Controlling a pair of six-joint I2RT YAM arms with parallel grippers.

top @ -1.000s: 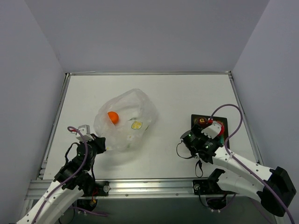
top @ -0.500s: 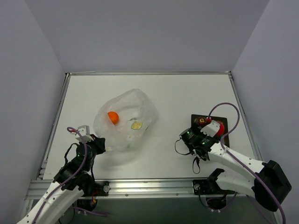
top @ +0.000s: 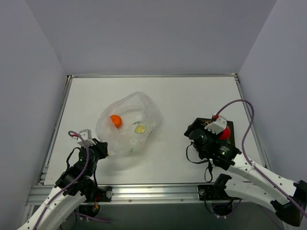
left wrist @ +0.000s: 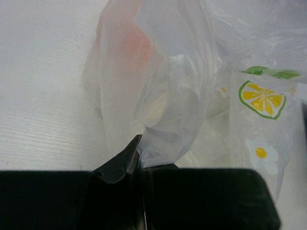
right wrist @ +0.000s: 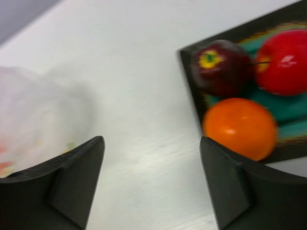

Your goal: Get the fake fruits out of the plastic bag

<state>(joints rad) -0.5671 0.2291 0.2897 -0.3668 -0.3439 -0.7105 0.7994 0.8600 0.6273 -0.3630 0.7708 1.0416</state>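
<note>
Lying in plastic bag: orange ball

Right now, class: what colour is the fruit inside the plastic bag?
The fruit is orange, clearest in the top external view.

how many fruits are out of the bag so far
Three are out: a dark apple, a red fruit and an orange sit on the tray. The left fingers pinch the bag; the right fingers are open and empty. One orange ball left inside.
</note>
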